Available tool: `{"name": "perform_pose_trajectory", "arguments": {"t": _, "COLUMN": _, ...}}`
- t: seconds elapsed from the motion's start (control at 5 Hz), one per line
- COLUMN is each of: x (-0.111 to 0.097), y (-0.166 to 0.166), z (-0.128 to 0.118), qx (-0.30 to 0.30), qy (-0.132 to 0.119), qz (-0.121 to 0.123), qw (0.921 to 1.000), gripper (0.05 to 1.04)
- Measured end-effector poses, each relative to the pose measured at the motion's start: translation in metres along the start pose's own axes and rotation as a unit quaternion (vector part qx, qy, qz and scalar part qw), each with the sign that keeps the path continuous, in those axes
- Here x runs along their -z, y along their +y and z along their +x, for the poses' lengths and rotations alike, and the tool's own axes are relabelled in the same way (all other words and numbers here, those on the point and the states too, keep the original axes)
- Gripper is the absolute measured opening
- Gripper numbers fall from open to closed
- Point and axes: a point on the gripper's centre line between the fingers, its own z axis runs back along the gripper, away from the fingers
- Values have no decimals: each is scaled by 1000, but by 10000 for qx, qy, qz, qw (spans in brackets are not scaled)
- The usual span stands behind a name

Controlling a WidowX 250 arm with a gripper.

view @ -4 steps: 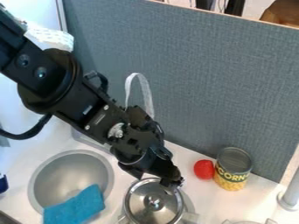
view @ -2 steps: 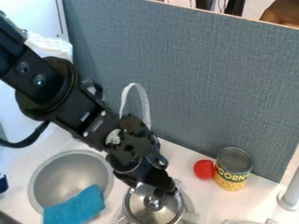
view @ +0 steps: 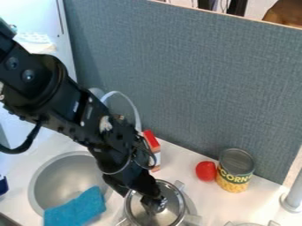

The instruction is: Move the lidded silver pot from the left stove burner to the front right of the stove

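Note:
The black gripper [view: 154, 204] hangs from the upper left over a silver pot, its tip at the knob in the middle of the pot's lid [view: 175, 201]. The knob is largely hidden behind the tip, and whether it is gripped I cannot tell. The metal pot stands at the bottom centre with handles at its sides. To the right of it are a red ball-like object [view: 205, 171] and a corn can [view: 235, 170], side by side.
Left of the pot lies a round metal bowl [view: 59, 176] with a blue cloth [view: 77, 209] over its front edge. A red and white box [view: 152, 145] stands behind the gripper. A grey partition [view: 194, 79] bounds the back; a pale pipe [view: 293, 194] rises at right.
The gripper has come down and to the left, from the lid's rear rim to its central knob. The red and white box has come into sight behind the arm.

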Motion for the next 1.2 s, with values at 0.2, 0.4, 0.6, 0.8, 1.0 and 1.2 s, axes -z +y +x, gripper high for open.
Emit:
{"name": "perform_pose_trajectory", "arguments": {"t": 0.2, "x": 0, "y": 6, "z": -10, "qx": 331, "qy": 278, "qz": 165, "qw": 9989, "gripper": 1004}}
{"name": "perform_pose_trajectory", "arguments": {"t": 0.4, "x": 0, "y": 14, "z": -20, "qx": 450, "qy": 439, "qz": 164, "qw": 9979, "gripper": 1004}}
{"name": "perform_pose_trajectory", "arguments": {"t": 0.6, "x": 7, "y": 20, "z": -26, "qx": 424, "qy": 399, "qz": 361, "qw": 9976, "gripper": 1004}}
{"name": "perform_pose_trajectory", "arguments": {"t": 0.8, "x": 23, "y": 19, "z": -37, "qx": 514, "qy": 639, "qz": 478, "qw": 9955, "gripper": 1004}}
{"name": "perform_pose_trajectory", "arguments": {"t": 1.0, "x": 37, "y": 13, "z": -36, "qx": 613, "qy": 816, "qz": 485, "qw": 9936, "gripper": 1004}}
{"name": "perform_pose_trajectory", "arguments": {"t": 1.2, "x": 49, "y": 11, "z": -39, "qx": 696, "qy": 977, "qz": 554, "qw": 9912, "gripper": 1004}}
